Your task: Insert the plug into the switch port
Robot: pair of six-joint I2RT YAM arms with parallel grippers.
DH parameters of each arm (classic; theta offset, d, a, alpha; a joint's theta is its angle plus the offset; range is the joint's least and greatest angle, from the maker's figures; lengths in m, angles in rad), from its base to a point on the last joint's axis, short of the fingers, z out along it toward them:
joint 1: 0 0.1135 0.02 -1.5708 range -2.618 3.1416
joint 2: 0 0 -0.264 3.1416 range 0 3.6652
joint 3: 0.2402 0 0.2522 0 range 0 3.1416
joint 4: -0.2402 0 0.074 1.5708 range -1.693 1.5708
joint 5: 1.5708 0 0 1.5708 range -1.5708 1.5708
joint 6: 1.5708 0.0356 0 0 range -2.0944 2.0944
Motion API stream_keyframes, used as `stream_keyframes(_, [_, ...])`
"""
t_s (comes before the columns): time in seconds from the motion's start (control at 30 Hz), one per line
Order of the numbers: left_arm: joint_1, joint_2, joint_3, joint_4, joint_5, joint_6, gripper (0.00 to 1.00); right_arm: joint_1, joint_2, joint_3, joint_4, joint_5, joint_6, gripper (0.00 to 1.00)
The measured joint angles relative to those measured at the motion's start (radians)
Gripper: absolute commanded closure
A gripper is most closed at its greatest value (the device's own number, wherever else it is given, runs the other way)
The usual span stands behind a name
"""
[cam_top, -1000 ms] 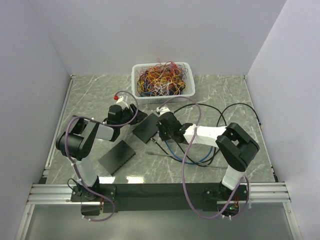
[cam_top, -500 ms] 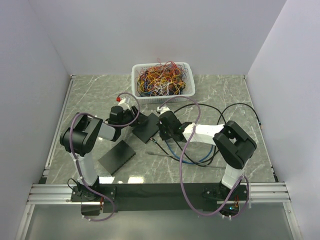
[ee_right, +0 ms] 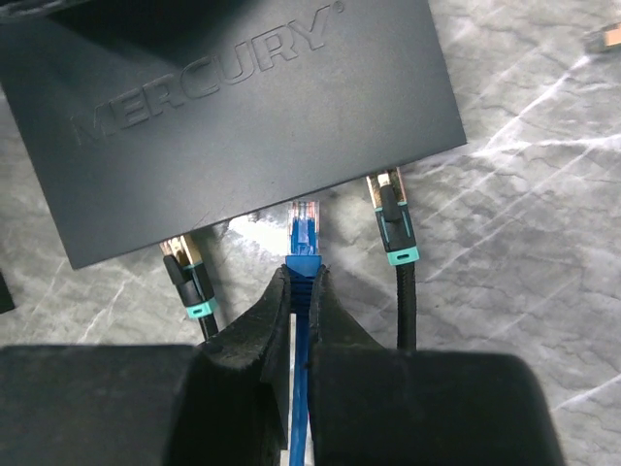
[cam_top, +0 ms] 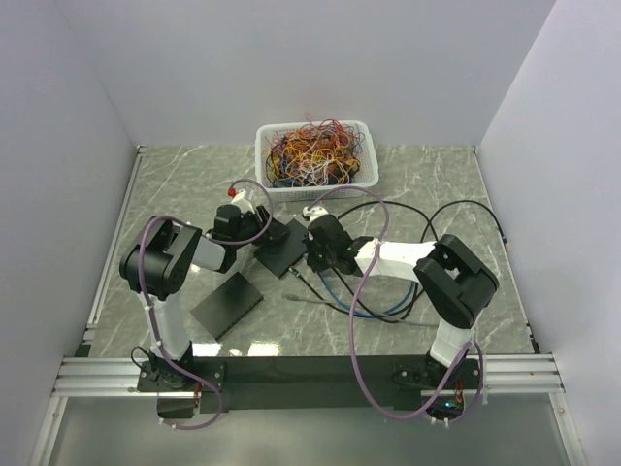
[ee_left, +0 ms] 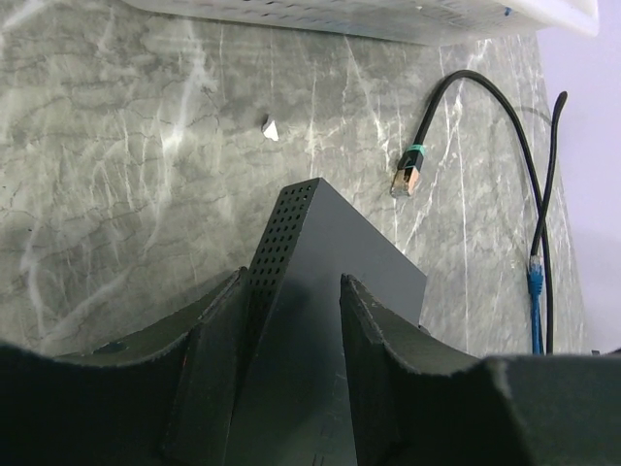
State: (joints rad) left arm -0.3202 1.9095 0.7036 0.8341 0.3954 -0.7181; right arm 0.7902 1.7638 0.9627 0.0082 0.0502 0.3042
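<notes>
While pinched by right hand, plug faces switch.

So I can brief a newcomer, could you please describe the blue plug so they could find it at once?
Near the white basket lies a black switch marked MERCURY. At its port side the right tool holds the plug between two black plugs. Those have teal bands; this one alone is blue.

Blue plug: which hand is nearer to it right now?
Right. The right hand is shut on the blue cable just behind the blue plug, which points at the switch. The left hand straddles the switch's far corner, across it from the plug.
</notes>
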Motion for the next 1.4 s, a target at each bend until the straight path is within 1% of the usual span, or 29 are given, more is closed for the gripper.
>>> stream_keyframes(0.6, [-0.002,0.007,0.015,-0.001,0.0,0.0,0.53,0.056,0.0,0.003,-0.001,-0.032,-0.028,1.0])
stream_keyframes(0.97, [-0.001,0.007,0.015,-0.001,0.0,0.003,0.54,0.058,0.0,0.031,-0.039,0.019,-0.033,1.0])
stream_keyframes(1.4, [-0.002,0.017,0.018,0.001,0.0,0.011,0.54,0.058,0.032,0.066,-0.067,0.033,-0.032,1.0])
